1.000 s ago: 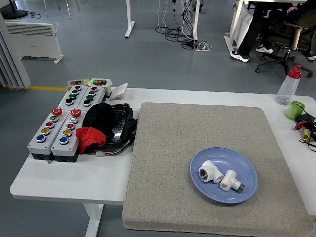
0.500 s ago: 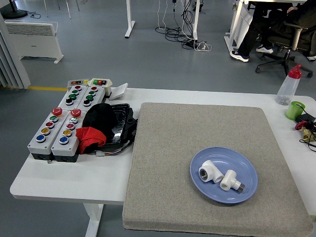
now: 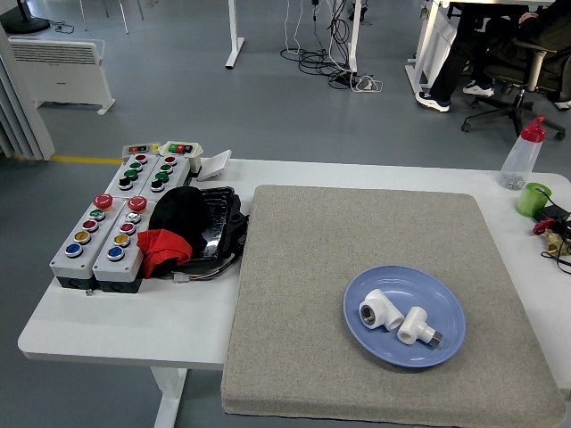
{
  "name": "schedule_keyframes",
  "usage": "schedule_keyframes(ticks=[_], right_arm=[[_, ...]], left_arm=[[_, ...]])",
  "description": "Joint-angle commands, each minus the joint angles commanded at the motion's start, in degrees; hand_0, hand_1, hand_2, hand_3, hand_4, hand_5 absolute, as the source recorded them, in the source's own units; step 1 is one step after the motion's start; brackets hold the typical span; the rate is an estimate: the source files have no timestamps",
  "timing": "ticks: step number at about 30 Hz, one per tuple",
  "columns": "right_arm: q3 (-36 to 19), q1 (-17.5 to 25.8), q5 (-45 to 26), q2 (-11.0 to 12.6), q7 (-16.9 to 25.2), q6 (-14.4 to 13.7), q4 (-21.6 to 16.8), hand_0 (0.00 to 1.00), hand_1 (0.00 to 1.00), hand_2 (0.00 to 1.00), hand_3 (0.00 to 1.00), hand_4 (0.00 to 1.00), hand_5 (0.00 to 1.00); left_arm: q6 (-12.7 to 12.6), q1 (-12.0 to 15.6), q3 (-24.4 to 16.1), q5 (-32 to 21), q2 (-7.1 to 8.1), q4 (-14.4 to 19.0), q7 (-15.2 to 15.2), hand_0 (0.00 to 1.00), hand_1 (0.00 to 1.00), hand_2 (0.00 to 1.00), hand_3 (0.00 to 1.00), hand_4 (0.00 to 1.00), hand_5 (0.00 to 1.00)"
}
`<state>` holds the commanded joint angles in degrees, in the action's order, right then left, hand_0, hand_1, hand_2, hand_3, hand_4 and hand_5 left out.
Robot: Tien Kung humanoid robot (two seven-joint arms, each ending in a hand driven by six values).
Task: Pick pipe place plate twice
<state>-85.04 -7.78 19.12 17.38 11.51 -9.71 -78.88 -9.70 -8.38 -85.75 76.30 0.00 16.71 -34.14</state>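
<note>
A blue plate (image 3: 446,303) lies on the grey mat (image 3: 357,241) at the front right. Two white pipe fittings lie on the plate side by side: one with a threaded metal opening (image 3: 378,310) on the left, one with a metal end (image 3: 416,325) on the right. Neither robot hand nor arm is in view.
Grey button boxes (image 3: 111,223) with coloured buttons stand at the table's left, beside a black and red bundle (image 3: 183,227). A clear bottle with a red cap (image 3: 523,153), a green cup (image 3: 533,198) and small brass parts (image 3: 555,236) sit at the right edge. A seated person is far behind.
</note>
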Motion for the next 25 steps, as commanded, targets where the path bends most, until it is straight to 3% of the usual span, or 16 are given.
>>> schedule_keyframes(ticks=[25], right_arm=[[-1.25, 0.04, 0.58, 0.17, -1.48, 0.82, -0.47, 0.782, 0.744, 0.776, 0.771, 0.527, 0.587]], left_arm=[[0.08, -0.20, 0.15, -0.12, 0.00, 0.00, -0.05, 0.606, 0.571, 0.592, 0.596, 0.580, 0.998]])
